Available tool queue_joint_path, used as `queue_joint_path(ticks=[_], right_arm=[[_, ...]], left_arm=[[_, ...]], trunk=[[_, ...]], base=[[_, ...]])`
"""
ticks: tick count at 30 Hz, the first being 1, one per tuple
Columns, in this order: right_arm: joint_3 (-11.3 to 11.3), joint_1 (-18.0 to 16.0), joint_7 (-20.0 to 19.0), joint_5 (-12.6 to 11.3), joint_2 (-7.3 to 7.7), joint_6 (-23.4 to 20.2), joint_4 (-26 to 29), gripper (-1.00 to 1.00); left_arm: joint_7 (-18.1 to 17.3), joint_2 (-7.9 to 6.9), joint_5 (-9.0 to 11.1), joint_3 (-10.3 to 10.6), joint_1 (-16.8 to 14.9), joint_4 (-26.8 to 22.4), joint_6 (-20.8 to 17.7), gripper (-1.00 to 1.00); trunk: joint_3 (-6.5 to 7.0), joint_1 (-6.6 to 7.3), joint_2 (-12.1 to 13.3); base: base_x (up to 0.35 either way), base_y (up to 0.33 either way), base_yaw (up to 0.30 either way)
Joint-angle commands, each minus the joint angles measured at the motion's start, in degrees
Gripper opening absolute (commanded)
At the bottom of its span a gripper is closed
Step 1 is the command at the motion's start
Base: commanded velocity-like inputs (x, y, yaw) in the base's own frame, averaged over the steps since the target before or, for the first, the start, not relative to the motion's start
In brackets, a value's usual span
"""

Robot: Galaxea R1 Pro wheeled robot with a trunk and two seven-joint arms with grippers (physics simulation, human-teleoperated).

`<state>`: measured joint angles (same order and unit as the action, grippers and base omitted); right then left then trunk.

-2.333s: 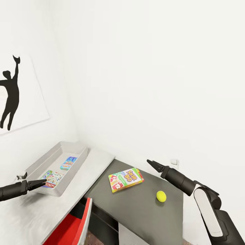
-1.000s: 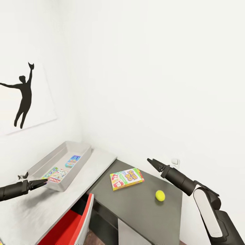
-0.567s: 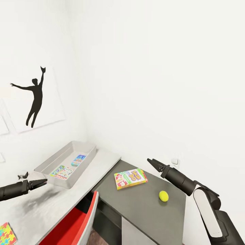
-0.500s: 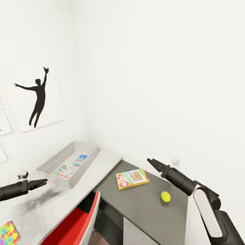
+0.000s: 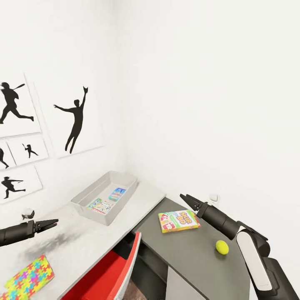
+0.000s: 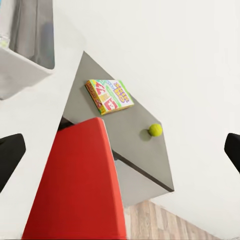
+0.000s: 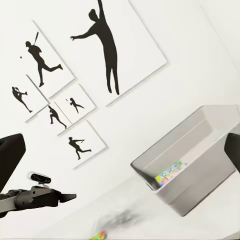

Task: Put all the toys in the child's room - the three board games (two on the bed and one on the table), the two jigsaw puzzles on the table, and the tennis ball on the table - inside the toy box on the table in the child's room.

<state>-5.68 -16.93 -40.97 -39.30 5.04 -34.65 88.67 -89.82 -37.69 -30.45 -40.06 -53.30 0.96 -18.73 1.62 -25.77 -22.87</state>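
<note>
The light-grey toy box (image 5: 85, 199) stands on the white-grey table (image 5: 83, 246) against the wall, with two board games (image 5: 101, 205) lying inside; the right wrist view shows the toy box (image 7: 210, 150) too. A third board game (image 5: 179, 220) and the tennis ball (image 5: 222, 247) lie on the lower dark-grey unit, and the left wrist view shows this board game (image 6: 109, 96) and the tennis ball (image 6: 155, 130). One jigsaw puzzle (image 5: 27, 278) lies near the table's front left. My left gripper (image 5: 52, 224) hovers open over the table. My right gripper (image 5: 186, 199) hangs open above the third board game, empty.
A red chair (image 5: 110, 273) is tucked under the table between the arms. The dark-grey side unit (image 5: 196, 258) adjoins the table's right end in the room corner. Silhouette posters (image 5: 77, 118) hang on the left wall. Wood floor (image 6: 150, 225) shows beyond the unit.
The whole picture has shifted right, so the camera has turned left. The jigsaw puzzle and more posters have come into view. Both arms keep their pose and the toys lie unmoved.
</note>
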Motion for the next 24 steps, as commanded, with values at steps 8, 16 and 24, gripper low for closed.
queue_joint_path(ticks=[8,16,24], right_arm=[[0.01,0.00,0.12,-0.34,-0.09,-0.53,0.01,1.00],[0.24,-0.03,0.53,-0.27,-0.25,-0.83,0.06,1.00],[1.63,-0.03,0.75,-0.23,-0.22,-0.93,0.10,1.00]], left_arm=[[-0.18,0.05,-0.57,-0.39,-0.05,0.10,-0.61,1.00],[-0.18,0.07,-0.57,-0.38,-0.05,0.10,-0.61,1.00],[-0.18,0.07,-0.57,-0.38,-0.05,0.10,-0.61,1.00]], trunk=[[0.37,-0.01,-0.05],[0.57,-0.01,-0.05],[0.60,-0.01,-0.05]], base=[[-0.221,0.103,0.250],[-0.279,0.122,0.271],[-0.198,0.113,0.283]])
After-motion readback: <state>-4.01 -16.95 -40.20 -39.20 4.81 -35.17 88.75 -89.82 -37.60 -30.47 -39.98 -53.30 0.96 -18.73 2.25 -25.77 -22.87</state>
